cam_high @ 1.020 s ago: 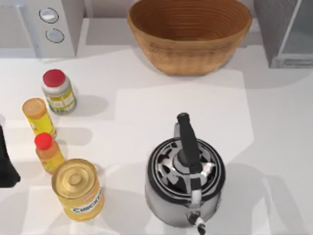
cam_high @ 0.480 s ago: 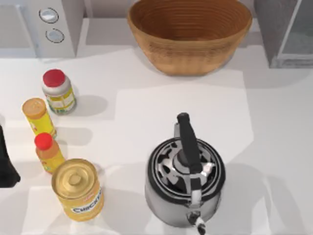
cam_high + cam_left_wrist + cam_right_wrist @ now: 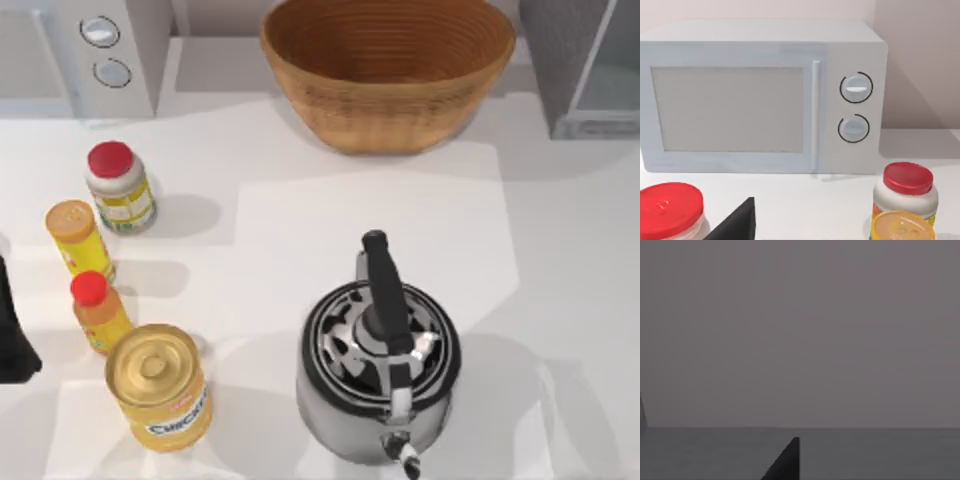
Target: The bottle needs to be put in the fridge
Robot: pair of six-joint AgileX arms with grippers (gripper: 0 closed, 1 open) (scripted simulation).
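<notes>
Hung low at the worktop [image 3: 300, 200] edge, far left of the chrome kettle with the black handle [image 3: 380, 350]: left gripper [image 3: 12, 340], holding nothing; could not tell how wide it stood. Faced a blank grey wall: right gripper [image 3: 787, 462], spread likewise impossible to tell.

Likely target, being just beside the left gripper: small orange bottle with a red cap [image 3: 97, 312], upright, left of the kettle. Crowded by the yellow bottle with an orange lid [image 3: 78, 238] behind and the broad yellow tin [image 3: 160, 385] in front.

Dark-grey fridge with a pale glassy front [image 3: 590, 70], well beyond the kettle and to its right.

Best approached level from the open side, closed on the body below the cap without nudging neighbours, then lifted straight up before crossing behind the kettle.
</notes>
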